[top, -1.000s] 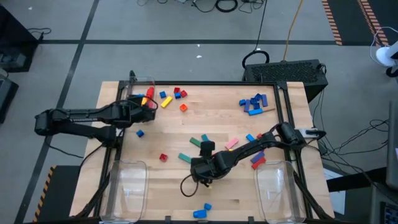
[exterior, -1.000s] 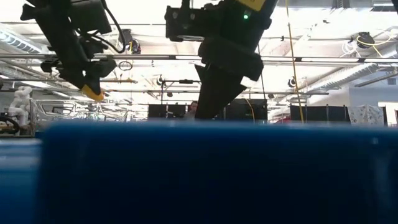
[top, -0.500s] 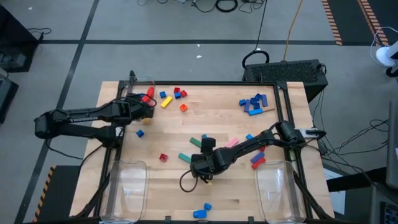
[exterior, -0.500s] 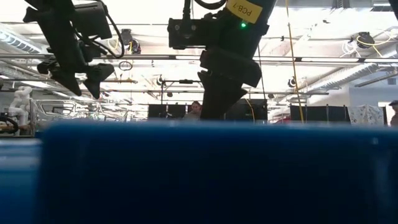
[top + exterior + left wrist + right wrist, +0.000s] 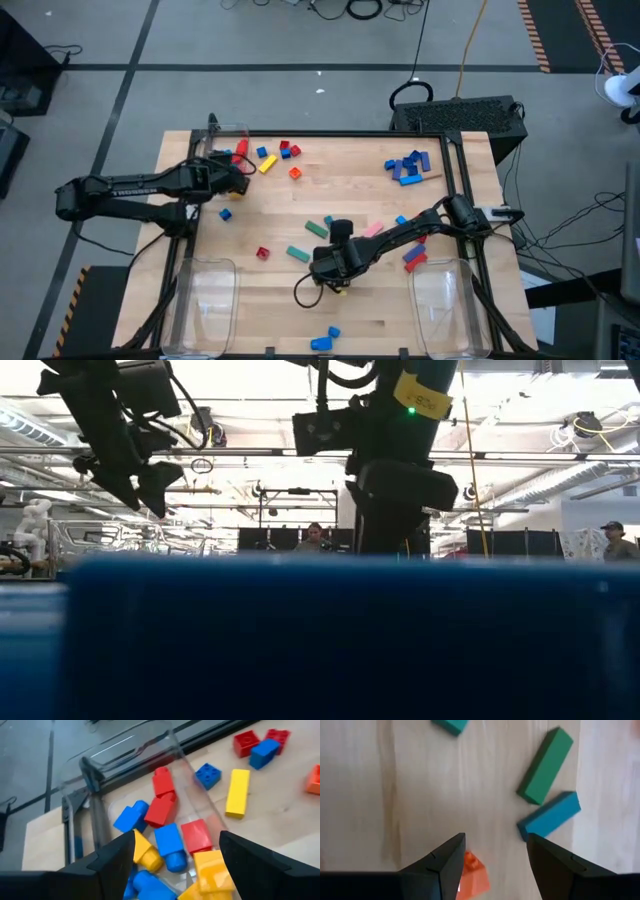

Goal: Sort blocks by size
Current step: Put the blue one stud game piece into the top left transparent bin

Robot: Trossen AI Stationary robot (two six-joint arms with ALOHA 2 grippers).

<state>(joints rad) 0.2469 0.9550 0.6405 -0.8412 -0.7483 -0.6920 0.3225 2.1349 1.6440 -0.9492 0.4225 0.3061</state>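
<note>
1. Pale wooden table (image 5: 330, 195) on a grey floor; the low view, half blocked by something blue, shows a hall with people far behind.
2. Left gripper (image 5: 238, 172), fingers apart and empty, hangs over the clear bin (image 5: 125, 750) holding red, blue and yellow blocks (image 5: 170, 845).
3. Right gripper (image 5: 492, 865), fingers apart, is over mid-table; only its wrist view shows the orange block (image 5: 470, 875) between the fingers, with green bar (image 5: 545, 765) and blue bar (image 5: 549, 816) beyond.

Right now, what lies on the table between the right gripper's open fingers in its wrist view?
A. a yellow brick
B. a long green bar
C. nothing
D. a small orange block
D: the right wrist view shows the small orange block on the wood between the open fingers of the right gripper, while the green bar and a blue bar lie farther off.
</note>
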